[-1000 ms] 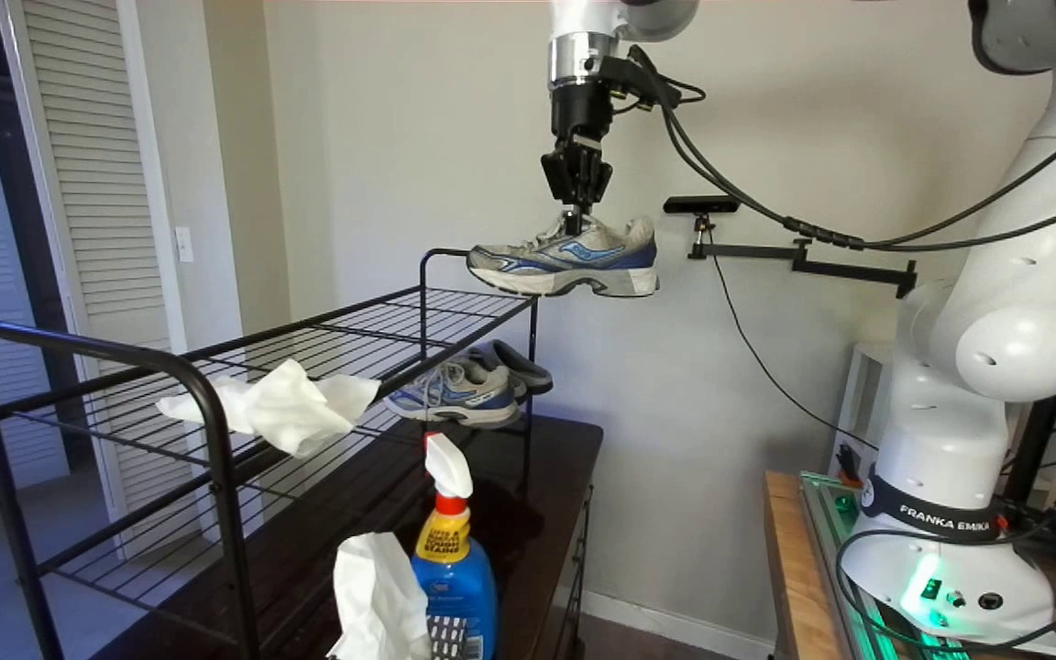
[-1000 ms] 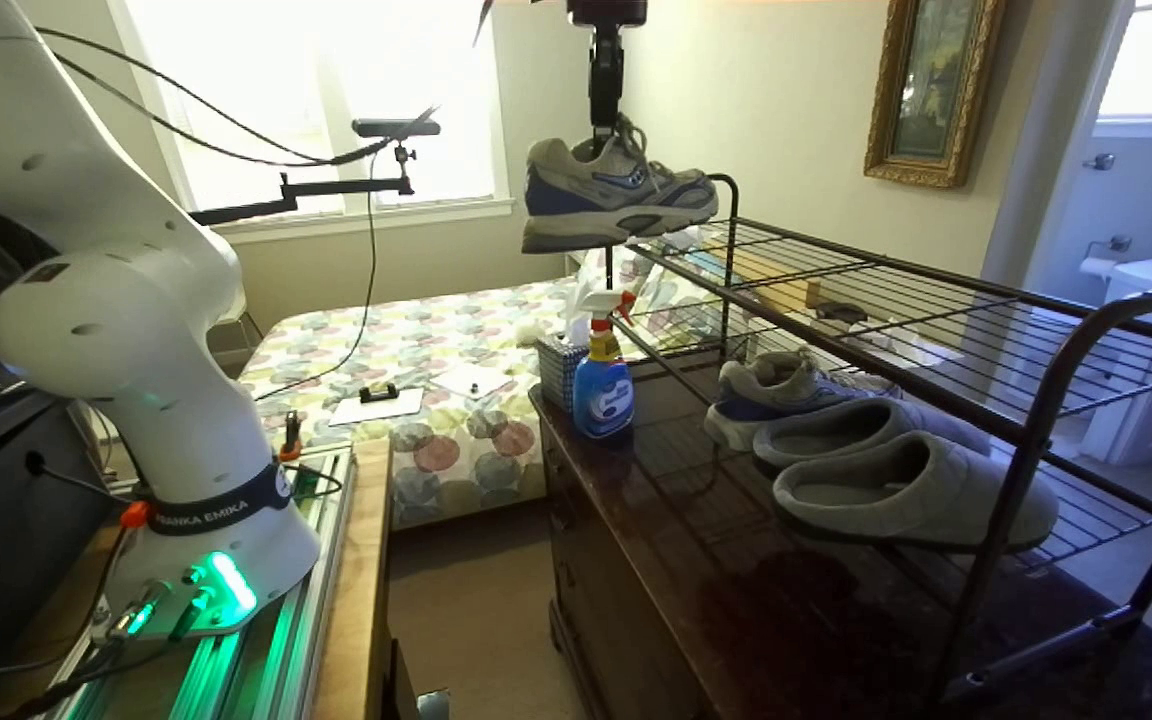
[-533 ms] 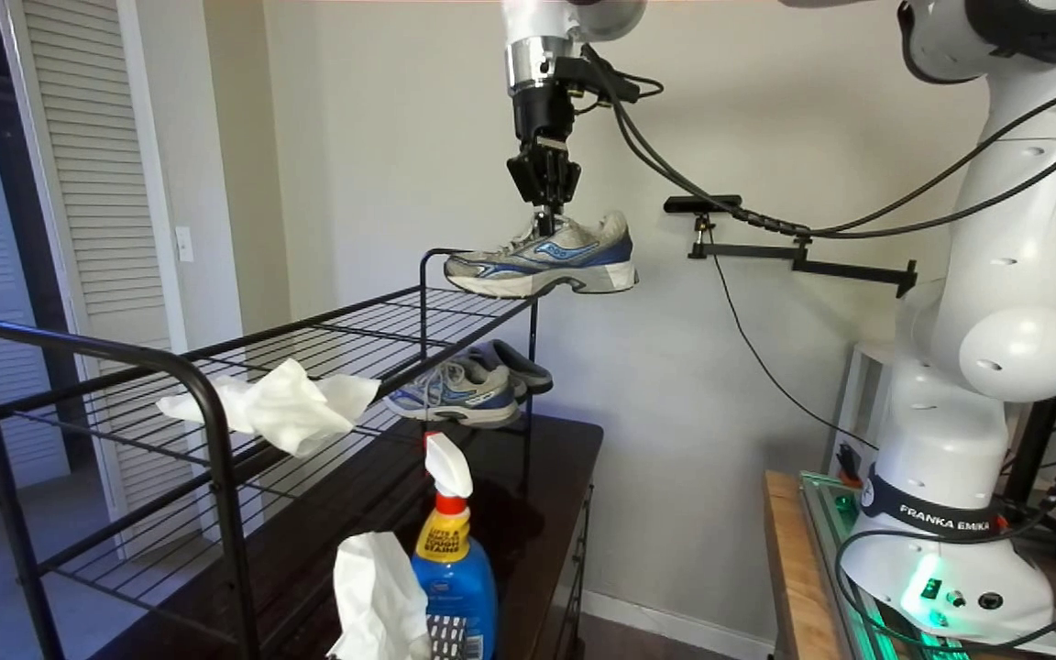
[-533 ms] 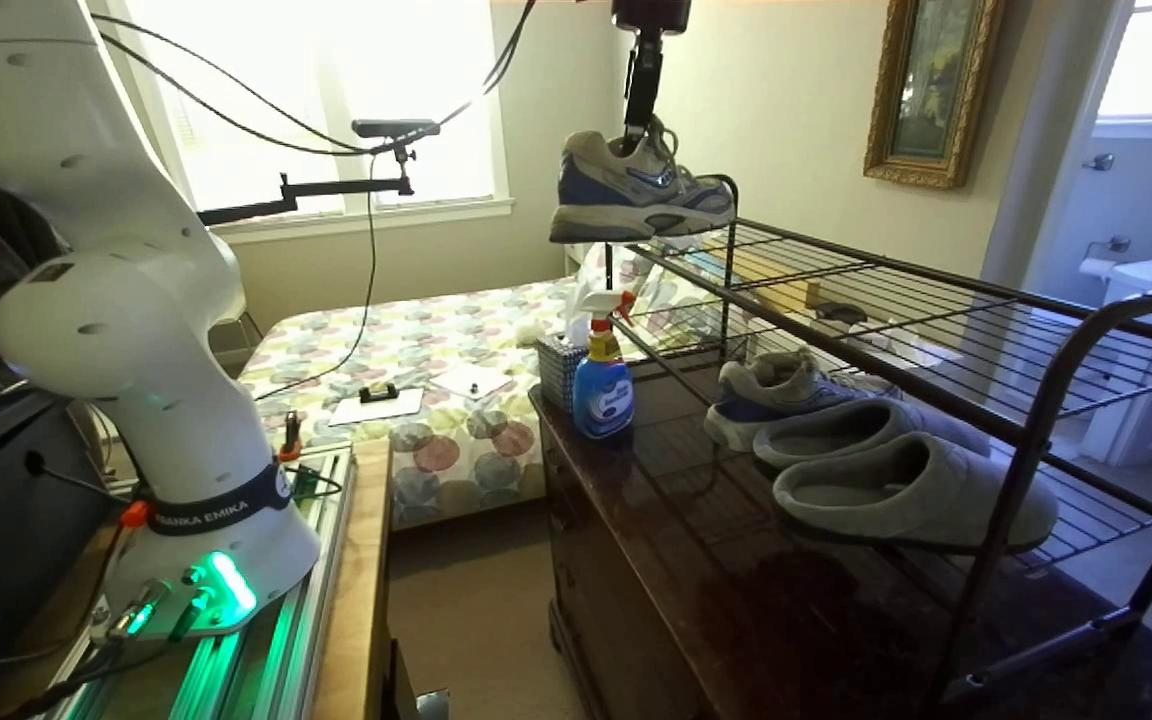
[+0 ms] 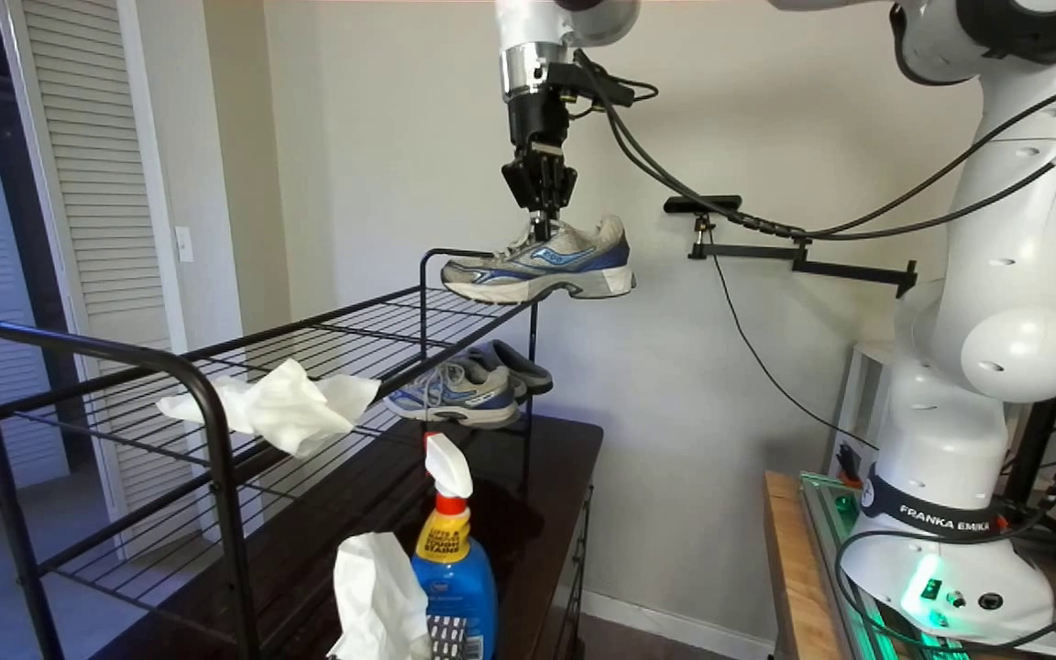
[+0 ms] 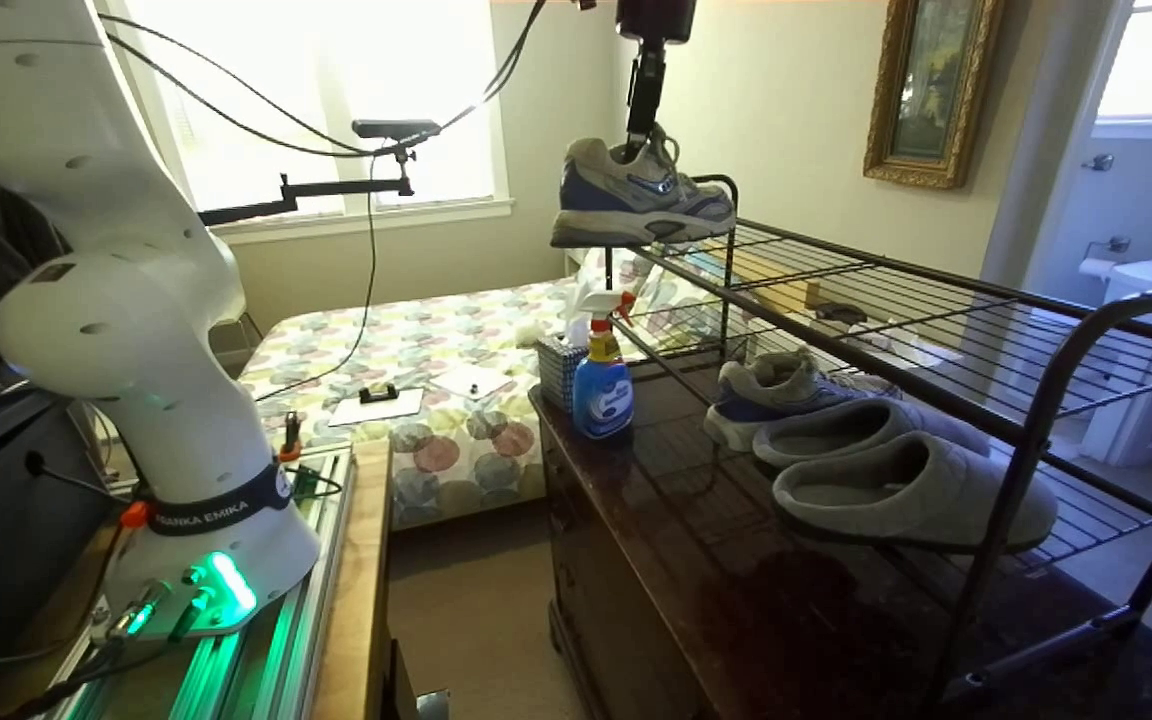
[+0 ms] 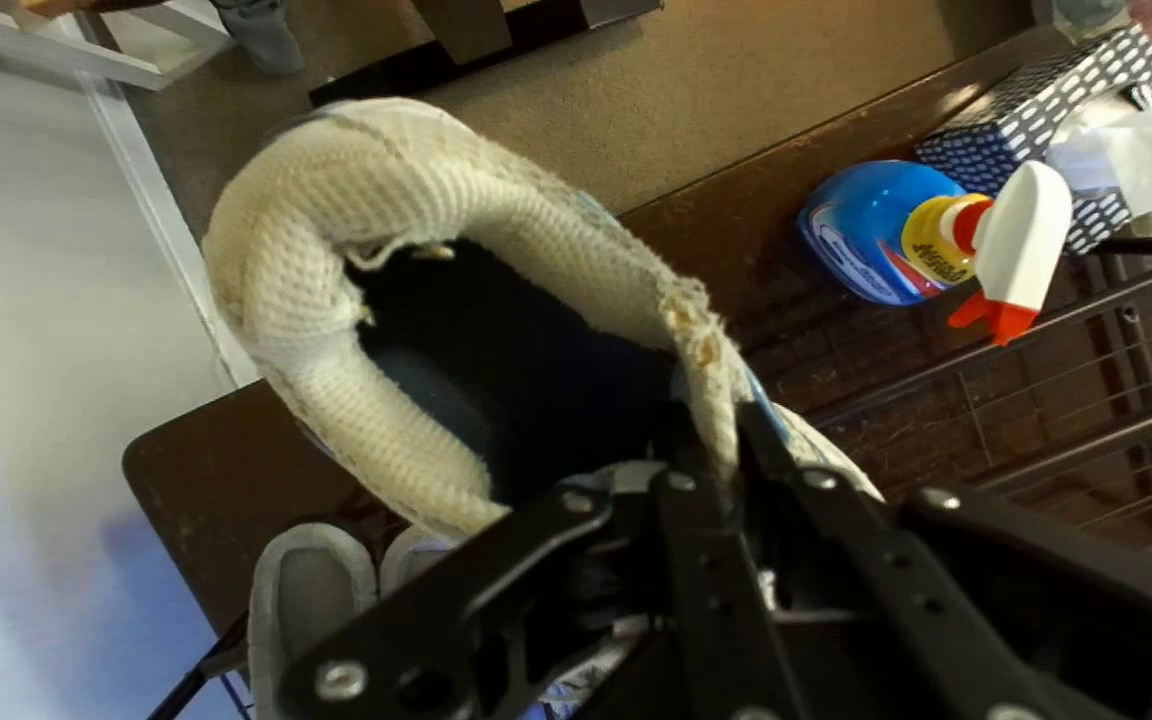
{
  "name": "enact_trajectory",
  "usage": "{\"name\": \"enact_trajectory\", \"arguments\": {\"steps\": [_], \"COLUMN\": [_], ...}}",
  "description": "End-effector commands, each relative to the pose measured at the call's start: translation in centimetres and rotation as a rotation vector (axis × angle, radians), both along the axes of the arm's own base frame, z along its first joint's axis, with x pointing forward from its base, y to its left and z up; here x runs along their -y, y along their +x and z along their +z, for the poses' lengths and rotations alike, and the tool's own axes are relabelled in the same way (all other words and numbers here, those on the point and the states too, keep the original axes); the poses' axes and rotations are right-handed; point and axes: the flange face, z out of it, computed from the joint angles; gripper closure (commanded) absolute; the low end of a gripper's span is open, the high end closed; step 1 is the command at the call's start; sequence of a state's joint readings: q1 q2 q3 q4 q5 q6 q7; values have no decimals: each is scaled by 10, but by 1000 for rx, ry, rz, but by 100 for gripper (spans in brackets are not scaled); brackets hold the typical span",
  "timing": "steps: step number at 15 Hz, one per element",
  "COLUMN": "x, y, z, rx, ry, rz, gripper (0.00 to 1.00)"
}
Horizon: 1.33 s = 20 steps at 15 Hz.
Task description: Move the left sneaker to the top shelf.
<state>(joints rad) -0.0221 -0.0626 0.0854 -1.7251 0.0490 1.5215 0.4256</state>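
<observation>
The left sneaker, grey with blue trim and a white sole, hangs in the air at about the top shelf's height in both exterior views (image 5: 574, 261) (image 6: 626, 200). My gripper (image 5: 542, 229), also at the top in an exterior view (image 6: 640, 145), is shut on one side of its collar. In the wrist view, the fingers (image 7: 731, 430) pinch the collar edge of the sneaker (image 7: 386, 170); its toe is hidden behind them. The toe points at the top shelf (image 5: 372, 321) (image 6: 836, 345) of the black rack. I cannot tell whether the toe is over the wires.
The matching second sneaker (image 5: 459, 394) and grey slippers (image 6: 916, 490) sit on the lower tier. A tall end hoop (image 6: 1056, 370) stands at each rack end. White tissue (image 5: 290, 403) lies on the top shelf. A spray bottle (image 6: 604, 390) and tissue box (image 6: 558, 370) stand on the dresser (image 6: 786, 630).
My gripper and the held sneaker have moved toward the rack, leftward in an exterior view and rightward in another. In the last half second they have sunk slightly. The grip is unchanged.
</observation>
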Motion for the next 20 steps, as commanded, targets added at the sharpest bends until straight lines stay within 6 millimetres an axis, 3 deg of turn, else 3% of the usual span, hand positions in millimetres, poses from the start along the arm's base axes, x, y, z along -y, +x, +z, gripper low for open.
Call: {"name": "enact_trajectory", "arguments": {"steps": [1, 6, 13, 20], "x": [-24, -56, -73, -115], "y": [39, 76, 124, 162], "z": [7, 18, -1, -5], "rx": [-7, 11, -31, 44], "ry": [-6, -23, 43, 130], "rz": [-35, -94, -170, -213], "gripper": [97, 97, 97, 97]}}
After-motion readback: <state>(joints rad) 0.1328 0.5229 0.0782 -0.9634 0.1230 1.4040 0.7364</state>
